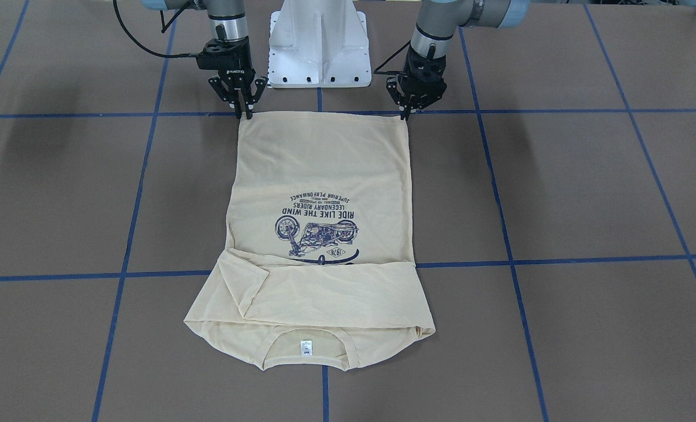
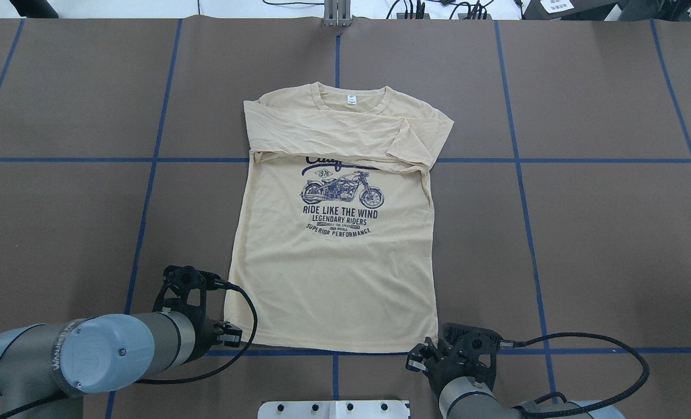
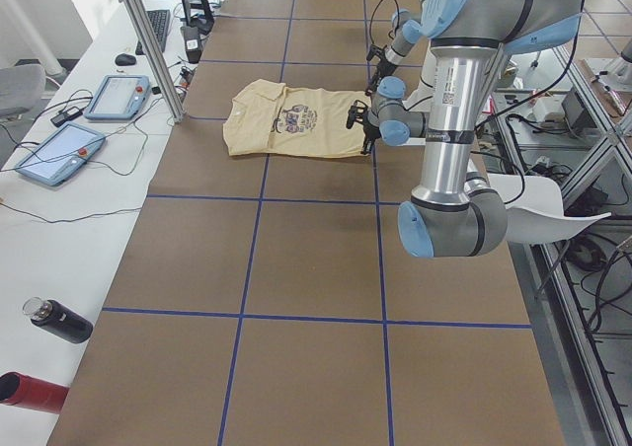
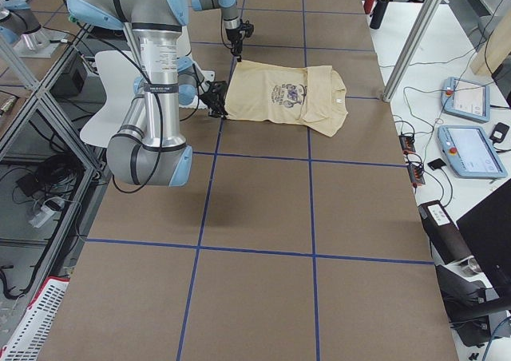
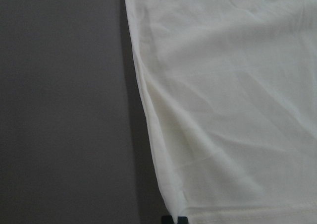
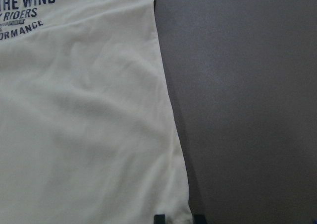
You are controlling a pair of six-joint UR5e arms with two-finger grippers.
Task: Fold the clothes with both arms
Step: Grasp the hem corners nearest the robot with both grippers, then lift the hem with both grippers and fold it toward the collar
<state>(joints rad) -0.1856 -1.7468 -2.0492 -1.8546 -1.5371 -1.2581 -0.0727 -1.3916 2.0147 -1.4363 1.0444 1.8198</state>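
Now at the hem: both claws set for the bottom-to-top fold

Flat at the middle of the brown paper-covered table [image 2: 584, 233] lies the pale yellow-cream long-sleeved T-shirt [image 2: 334, 279] of thin fabric. Its navy motorcycle print faces up, its collar [image 2: 320, 100] points toward the table's far edge and its hem toward the robot's edge. Its sleeves [image 2: 345, 137] are already laid across the chest, so the step in hand looks like the lengthwise fold.

The black two-finger left claw [image 1: 406, 113] sits on one hem corner, fingers pressed together on the cloth as far as its wrist view shows. The black right claw [image 1: 245, 113] sits on the other corner. Its wrist view shows its fingertips [image 6: 159, 218] a little apart astride the edge, and I cannot tell whether it has bitten.

Next, I judge, both corners must be firmly pinched, lifted together at even height and carried toward the collar. The thin fabric should stay taut between them so it lands without creases.
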